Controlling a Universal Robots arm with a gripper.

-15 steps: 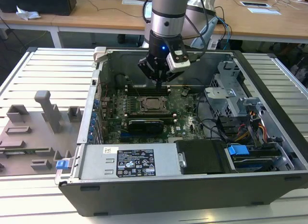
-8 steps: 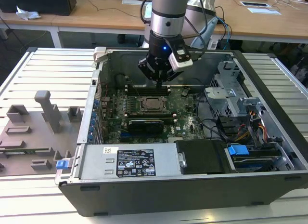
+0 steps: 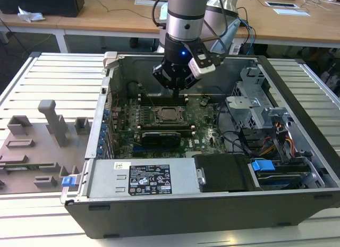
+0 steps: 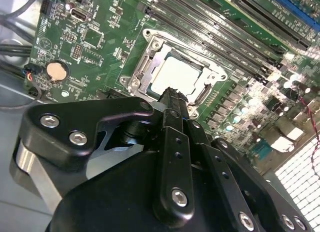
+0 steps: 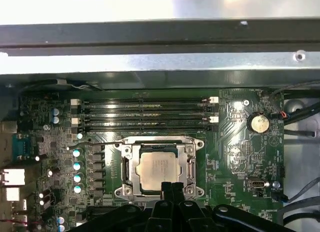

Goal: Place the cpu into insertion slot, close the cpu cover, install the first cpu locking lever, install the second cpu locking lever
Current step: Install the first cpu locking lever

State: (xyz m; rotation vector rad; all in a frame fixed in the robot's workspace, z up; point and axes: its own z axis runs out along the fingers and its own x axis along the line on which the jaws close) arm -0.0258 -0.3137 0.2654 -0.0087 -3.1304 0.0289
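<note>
First wrist view: the chip (image 5: 157, 170) sits in the socket (image 5: 125, 151) on the green board (image 5: 235, 162), right beside the tips of the gripper (image 5: 172, 185), whose fingers (image 5: 167, 190) are pressed together, holding nothing.

The cpu (image 5: 159, 171) is seated in the insertion slot (image 3: 156, 115). In the exterior view, memory slots (image 3: 162, 98) are set behind that slot, a card (image 3: 159, 137) before it, and the claw (image 3: 177, 90) above it.

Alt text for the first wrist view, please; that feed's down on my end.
The cpu lies flat in the insertion slot on the green board, with the silver cpu cover framing it. The black pincer, tips together, hangs at the chip's edge, memory slots beyond.
</note>
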